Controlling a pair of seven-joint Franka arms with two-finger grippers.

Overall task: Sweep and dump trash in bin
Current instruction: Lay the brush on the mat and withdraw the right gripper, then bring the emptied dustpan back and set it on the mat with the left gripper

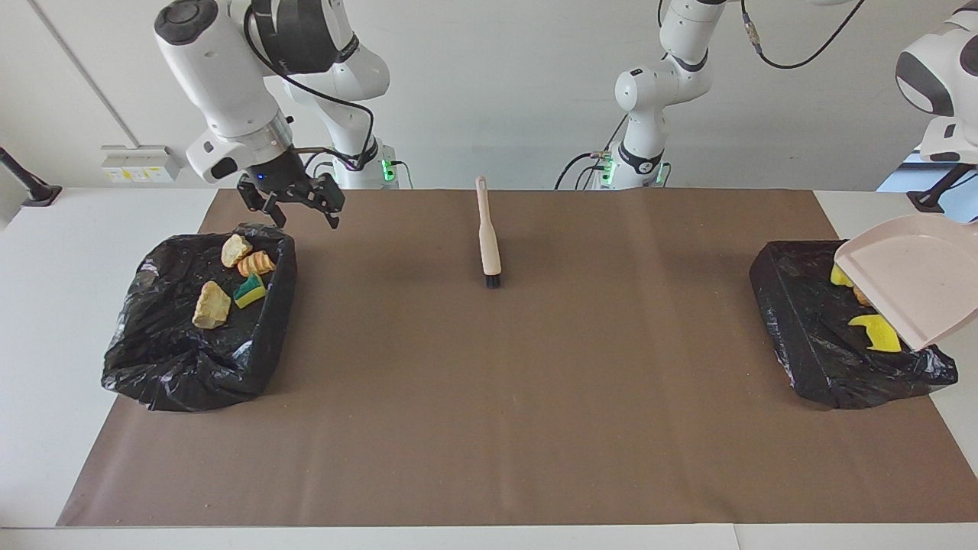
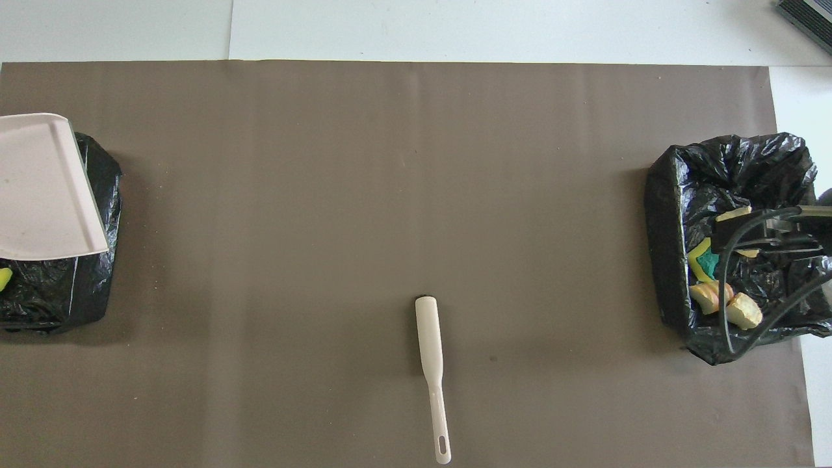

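1. I am starting with the brush (image 1: 487,237). It lies flat on the worktop (image 1: 489,428) close to my bases, midway between my two arms, bristle end pointing away from me. Nothing is touching it.
2. I am hovering my right hand (image 1: 302,214) with its fingers spread wide and nothing between them. It is over the edge of the black bin (image 1: 176,374) at my right arm's end. Four pieces of trash (image 1: 212,304) are lying in that bin.
3. I am holding the dustpan (image 1: 909,283) up with my left arm, over the other bin (image 1: 802,321) at my left arm's end. My left hand is out of sight, clamped narrow, and I judge it is gripping the handle.
4. A yellow scrap (image 1: 875,334) is lying in this bin and another is peeking out beside the pan; the pan hides the rest.
5. To finish this dump well, I am aiming to keep the pan's open lip over the liner and sloped down into it. I judge it best to lift the pan straight up before swinging away, so the lip is not snagging the loose plastic.
6. Farther out I am seeing no scraps, so I judge the sweeping is done.
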